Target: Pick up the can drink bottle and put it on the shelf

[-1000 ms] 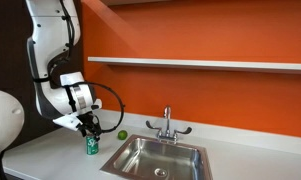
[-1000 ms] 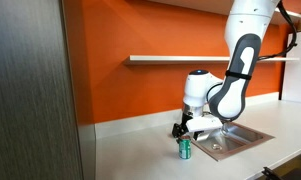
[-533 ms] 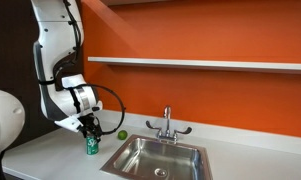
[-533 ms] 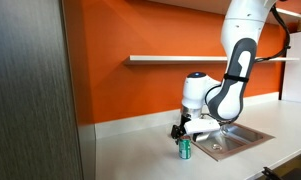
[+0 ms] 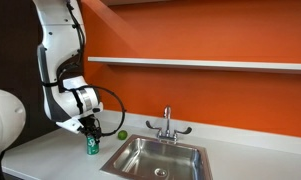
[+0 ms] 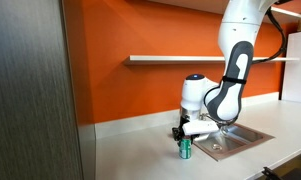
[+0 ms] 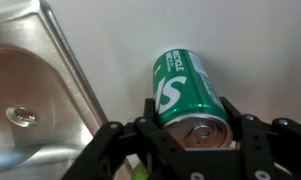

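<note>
The green can drink bottle (image 5: 91, 146) (image 6: 185, 150) stands upright on the grey counter, just beside the sink. My gripper (image 5: 90, 138) (image 6: 184, 141) is lowered over its top. In the wrist view the can drink bottle (image 7: 185, 85) with white lettering and a silvery top sits between the two black fingers (image 7: 233, 108), which press on both its sides; the gripper (image 7: 190, 112) is shut on it. The shelf (image 5: 200, 63) (image 6: 175, 59) runs across the orange wall, well above the can.
A steel sink (image 5: 155, 157) (image 6: 235, 140) (image 7: 30, 60) with a faucet (image 5: 167, 122) lies right next to the can. A small green lime (image 5: 121, 134) sits near the wall behind it. A tall grey panel (image 6: 30, 100) stands at one end of the counter.
The fingers have closed onto the can's sides. The upper arm has shifted slightly, while the can stays in place on the counter.
</note>
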{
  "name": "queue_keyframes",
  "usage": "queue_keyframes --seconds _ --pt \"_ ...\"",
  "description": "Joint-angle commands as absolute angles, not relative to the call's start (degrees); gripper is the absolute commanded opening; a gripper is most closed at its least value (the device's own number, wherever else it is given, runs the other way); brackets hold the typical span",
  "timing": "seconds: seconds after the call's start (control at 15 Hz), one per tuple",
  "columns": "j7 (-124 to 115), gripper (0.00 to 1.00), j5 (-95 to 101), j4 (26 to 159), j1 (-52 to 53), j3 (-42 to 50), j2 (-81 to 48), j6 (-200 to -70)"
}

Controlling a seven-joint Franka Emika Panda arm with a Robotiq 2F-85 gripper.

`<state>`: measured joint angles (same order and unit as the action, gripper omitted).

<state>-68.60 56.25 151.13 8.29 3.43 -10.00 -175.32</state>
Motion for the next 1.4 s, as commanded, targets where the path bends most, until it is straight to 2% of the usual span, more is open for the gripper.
queue_keyframes --seconds 0.0,0.4,0.93,1.33 --pt "-71.56 0.38 58.06 149.74 9.30 4.52 -11.73 -176.06" --pt "-67.44 0.38 52.64 151.21 8.18 2.10 -10.18 -174.34" --pt "-57.27 0.38 32.20 155.69 6.27 -5.50 -4.36 -169.79" --pt "-47.71 0.38 15.51 157.19 7.59 -8.98 4.51 -159.15"
